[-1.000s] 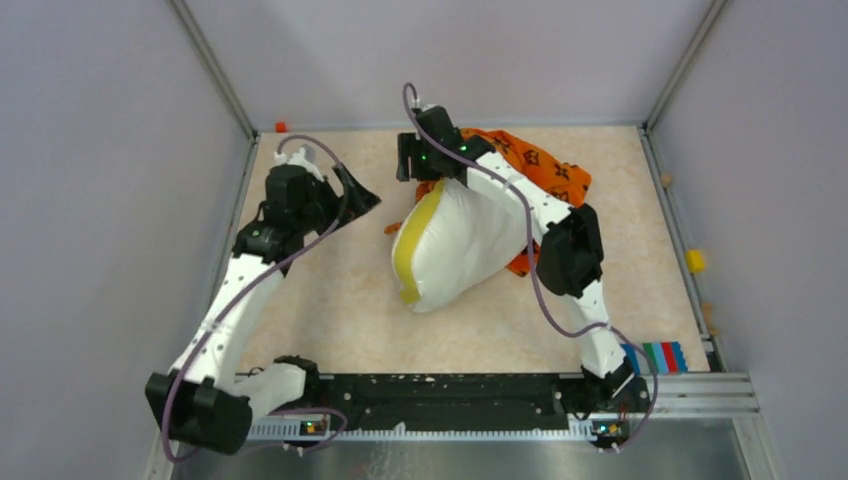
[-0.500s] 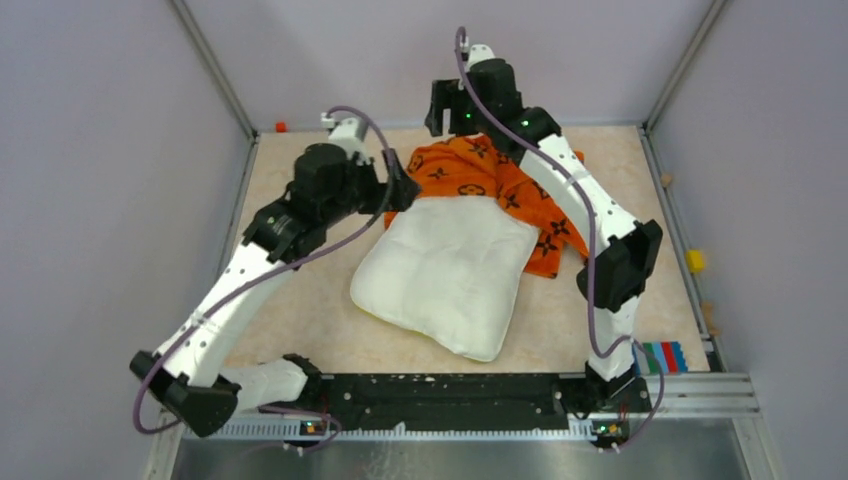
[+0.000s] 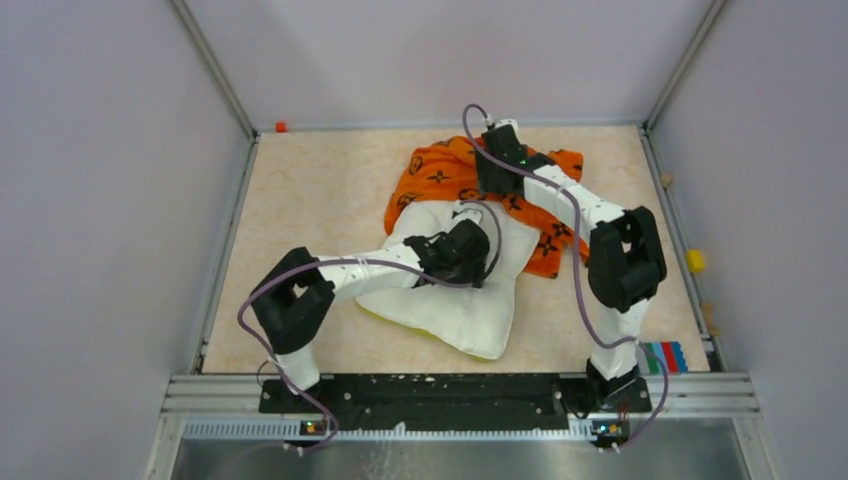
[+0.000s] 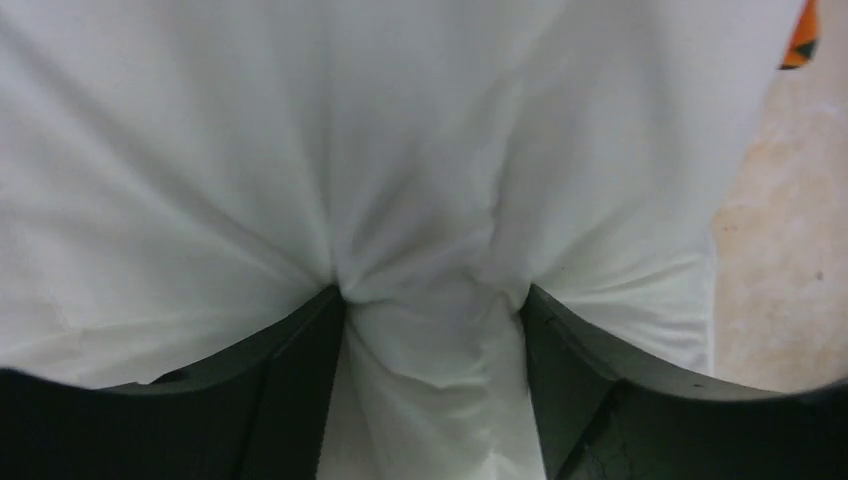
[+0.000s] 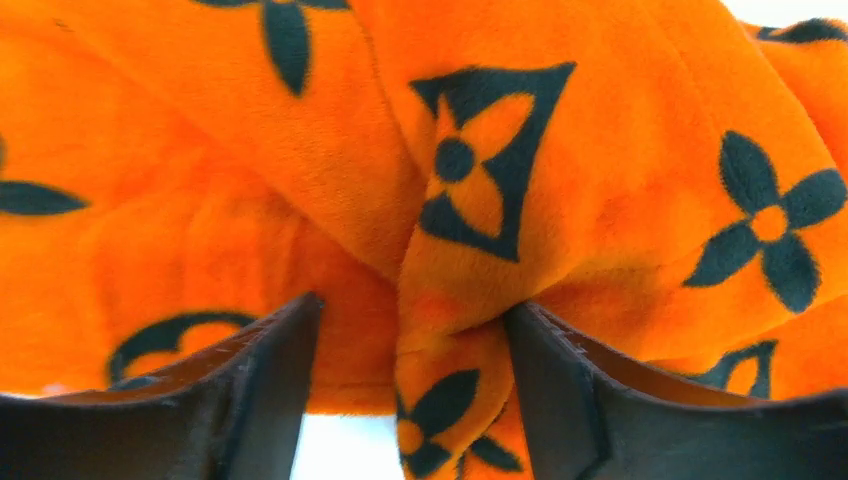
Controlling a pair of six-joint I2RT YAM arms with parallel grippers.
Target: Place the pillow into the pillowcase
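The white pillow lies flat in the middle of the table, its far end overlapping the orange pillowcase bunched behind it. My left gripper points down into the pillow's centre. In the left wrist view its open jaws press into the pillow, and a ridge of white fabric bulges between the fingers. My right gripper is down on the pillowcase. In the right wrist view it stands open astride a fold of the pillowcase; the fold touches the right finger only.
The beige table is boxed in by grey walls at left, back and right. A yellow block and a striped coloured strip sit by the right rail. A small orange piece sits in the back-left corner.
The pillow went from standing on edge to lying flat. The left arm swung in from the back left onto the pillow's middle. The right gripper dropped onto the pillowcase.
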